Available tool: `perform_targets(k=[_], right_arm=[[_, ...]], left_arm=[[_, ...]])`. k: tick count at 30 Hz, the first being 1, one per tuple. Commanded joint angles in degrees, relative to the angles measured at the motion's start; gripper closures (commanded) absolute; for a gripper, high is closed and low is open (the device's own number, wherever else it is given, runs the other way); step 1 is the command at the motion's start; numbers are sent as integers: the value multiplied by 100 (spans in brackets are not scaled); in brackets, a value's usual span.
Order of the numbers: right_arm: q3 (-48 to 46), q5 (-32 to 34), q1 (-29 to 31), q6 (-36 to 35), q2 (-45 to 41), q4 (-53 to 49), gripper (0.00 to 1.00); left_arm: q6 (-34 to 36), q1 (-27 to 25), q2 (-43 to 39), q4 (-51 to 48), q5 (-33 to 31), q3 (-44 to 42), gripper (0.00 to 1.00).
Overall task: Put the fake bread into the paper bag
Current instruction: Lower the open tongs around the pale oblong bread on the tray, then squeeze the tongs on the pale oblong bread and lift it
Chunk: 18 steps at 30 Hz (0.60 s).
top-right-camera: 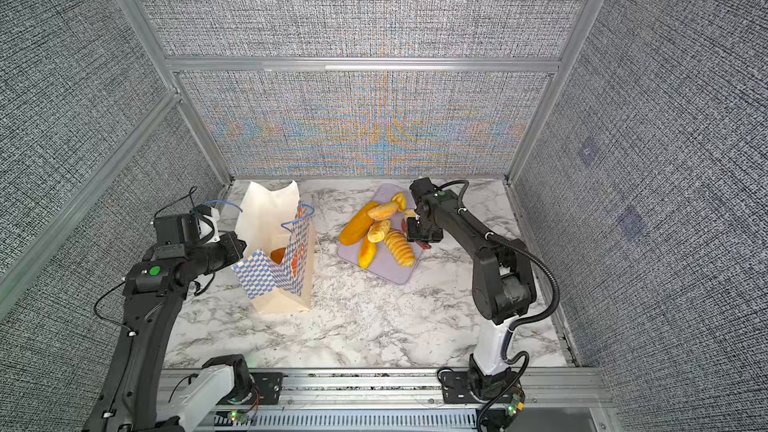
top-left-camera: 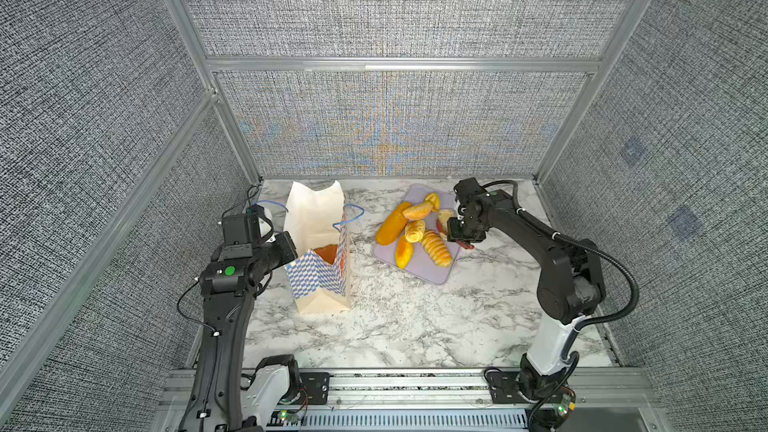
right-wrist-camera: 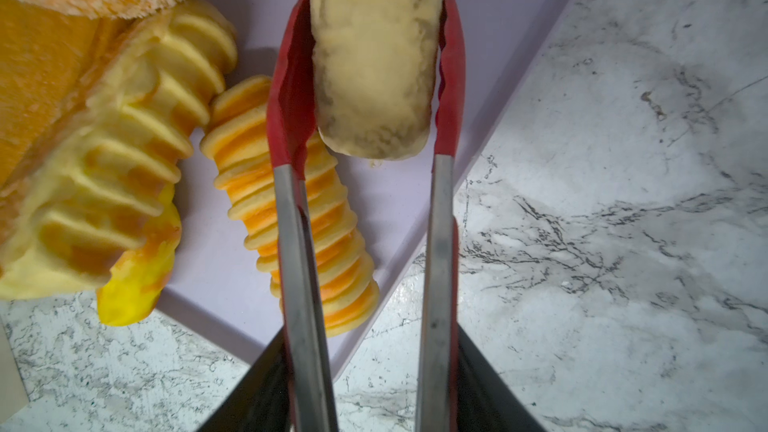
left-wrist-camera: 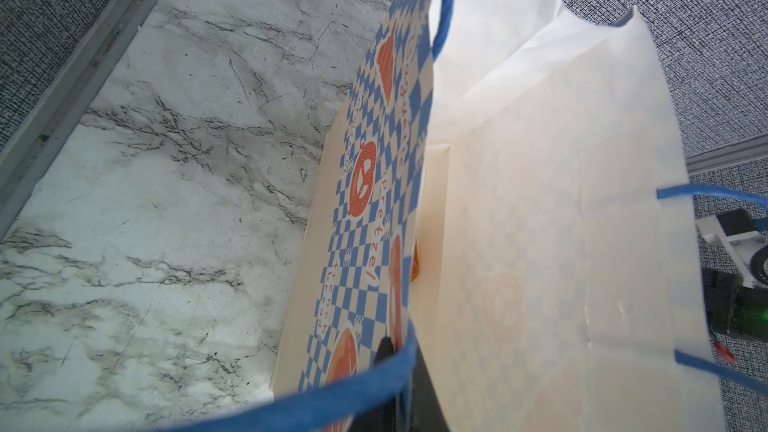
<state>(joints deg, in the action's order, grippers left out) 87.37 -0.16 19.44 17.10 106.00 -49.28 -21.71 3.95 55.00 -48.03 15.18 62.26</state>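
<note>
On the left, the left gripper (left-wrist-camera: pixel 403 367) is clamped on the rim of the cream, blue-checked paper bag (top-left-camera: pixel 320 280), where only part of one orange toy loaf (top-left-camera: pixel 326 252) shows inside. The right gripper (right-wrist-camera: pixel 370 392) squeezes red-tipped steel tongs (right-wrist-camera: pixel 291 89) around a pale yellow toy loaf (right-wrist-camera: pixel 372 60) over the lavender tray (top-left-camera: pixel 430 272) of other loaves (top-left-camera: pixel 392 224). Its far end is cropped, and the arm half hides it in both top views.

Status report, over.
Left end effector shut on paper bag rim. Right end effector closing on red tongs, tips flanking pale loaf. Orange loaf inside bag. Nothing in the way.
</note>
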Motion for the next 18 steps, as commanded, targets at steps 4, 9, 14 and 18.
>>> perform_targets(k=[4,9,14,18], right_arm=[[-67,122,-2,23,-104,50,47],[-85,133,-15,21,-166,41,50],[-99,122,-28,14,-262,33,52],[-107,78,-37,21,-375,15,53]], left_arm=[[-35,8,28,101,33,23,92],[-38,7,50,108,51,41,92],[-43,10,59,115,55,44,92],[-48,4,72,119,64,57,92]])
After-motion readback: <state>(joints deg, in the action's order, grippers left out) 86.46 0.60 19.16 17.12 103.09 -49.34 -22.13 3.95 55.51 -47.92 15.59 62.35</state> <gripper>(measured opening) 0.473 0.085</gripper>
